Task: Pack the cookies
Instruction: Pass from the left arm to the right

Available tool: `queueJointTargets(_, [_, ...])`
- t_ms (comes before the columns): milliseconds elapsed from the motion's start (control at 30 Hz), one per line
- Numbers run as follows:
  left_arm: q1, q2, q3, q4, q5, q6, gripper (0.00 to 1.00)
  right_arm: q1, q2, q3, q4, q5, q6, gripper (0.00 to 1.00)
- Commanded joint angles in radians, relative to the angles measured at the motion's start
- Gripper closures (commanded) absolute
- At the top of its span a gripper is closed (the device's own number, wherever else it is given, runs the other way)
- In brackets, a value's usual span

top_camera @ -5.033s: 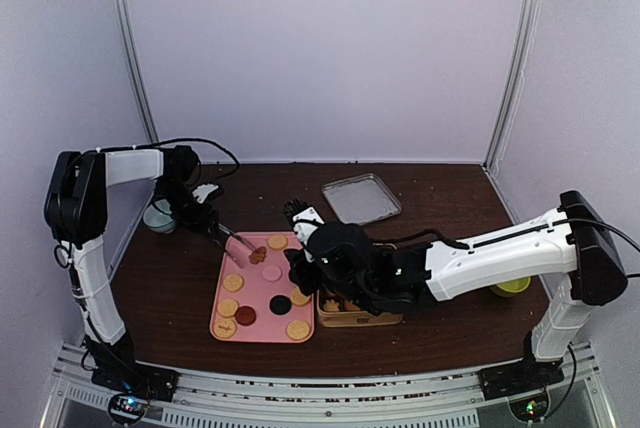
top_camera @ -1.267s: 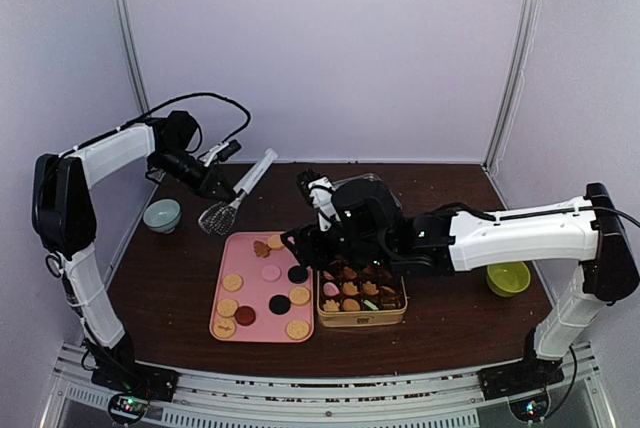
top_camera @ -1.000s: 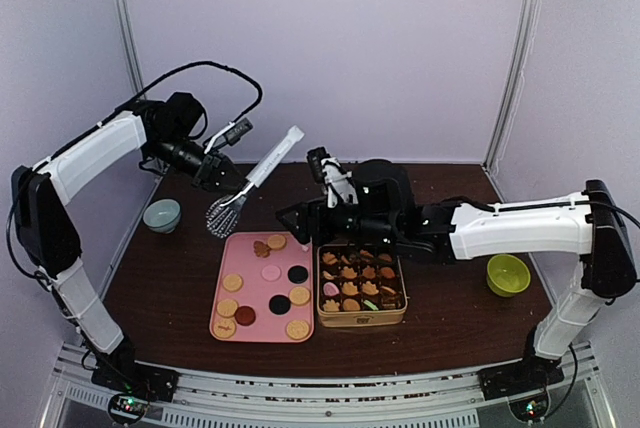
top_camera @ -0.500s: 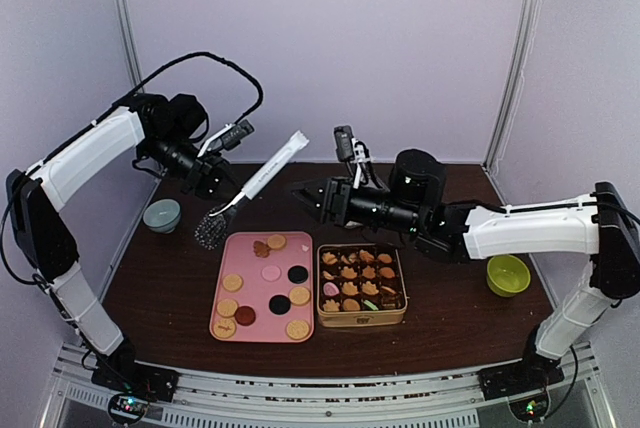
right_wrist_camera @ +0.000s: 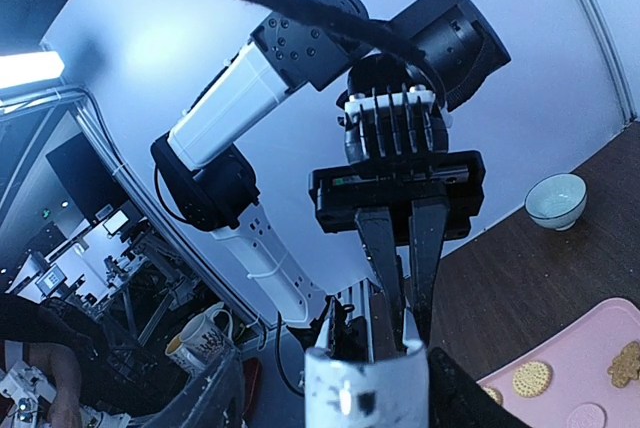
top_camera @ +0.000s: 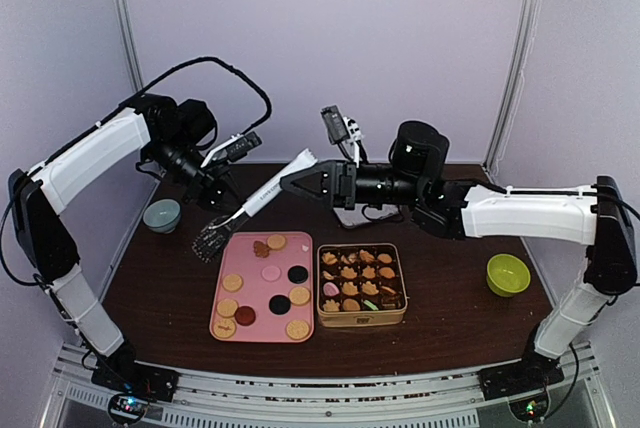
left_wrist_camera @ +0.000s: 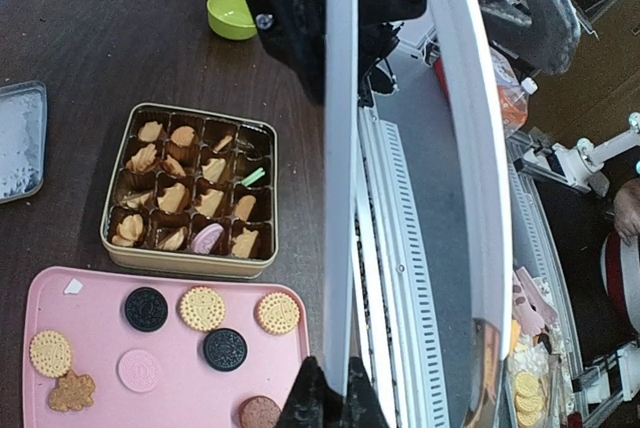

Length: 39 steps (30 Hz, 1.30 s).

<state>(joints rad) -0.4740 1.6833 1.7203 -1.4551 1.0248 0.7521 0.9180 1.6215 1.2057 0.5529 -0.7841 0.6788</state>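
White-handled tongs (top_camera: pixel 270 186) clamped tight in left gripper (top_camera: pixel 228 198) — right gripper (top_camera: pixel 290 180) parted around handle tip.

Top camera looks down from behind; all views share the pink tray (top_camera: pixel 258 291)

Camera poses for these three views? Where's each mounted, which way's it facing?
Top external: above and behind the bases, looking down on the table; left arm and right arm show, left gripper holding the white-handled utensil, right gripper at its handle end.
Left wrist: on the left arm, looking along the handle down at the pink tray and gold tin; own fingers at bottom edge.
Right wrist: faces the left arm head-on; own fingers flank the handle end.
Shared: all show the utensil and pink tray.
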Motion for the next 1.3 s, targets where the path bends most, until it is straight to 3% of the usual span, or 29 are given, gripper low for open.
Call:
queueJointTargets(0, [-0.021, -0.013, -0.002, -0.005, -0.003, 0.022, 1.00, -0.005, 0.048, 0.064, -0.046, -0.107, 0.002, 0.41])
queueJointTargets(467, [-0.056, -0.013, -0.004, -0.017, -0.055, 0.035, 1.00, 0.003, 0.139, 0.131, 0.017, -0.172, 0.084, 0.55])
queueJointTargets(633, [-0.055, -0.010, -0.006, 0.015, -0.081, -0.010, 1.00, 0.023, 0.117, 0.102, -0.006, -0.094, 0.039, 0.64])
queueJointTargets(800, [-0.054, -0.014, -0.022, 0.112, -0.240, -0.116, 0.80, 0.025, 0.056, 0.034, -0.070, 0.066, -0.055, 0.70])
queueJointTargets(833, [-0.054, -0.017, -0.027, 0.132, -0.288, -0.150, 0.72, 0.024, 0.045, 0.026, -0.090, 0.103, -0.076, 0.70])
queueJointTargets(933, [-0.042, -0.037, -0.051, 0.197, -0.435, -0.217, 0.42, 0.024, 0.011, 0.000, -0.156, 0.178, -0.136, 0.71])
queueJointTargets(1000, [-0.021, -0.059, -0.067, 0.233, -0.510, -0.246, 0.09, 0.026, -0.009, -0.018, -0.190, 0.219, -0.169, 0.71])
queueJointTargets(1033, [-0.006, -0.073, -0.074, 0.250, -0.542, -0.259, 0.03, 0.026, -0.020, -0.026, -0.207, 0.241, -0.183, 0.71])
queueJointTargets(1267, [0.119, -0.161, -0.113, 0.373, -0.771, -0.353, 0.02, 0.064, -0.031, -0.015, -0.387, 0.444, -0.334, 0.71])
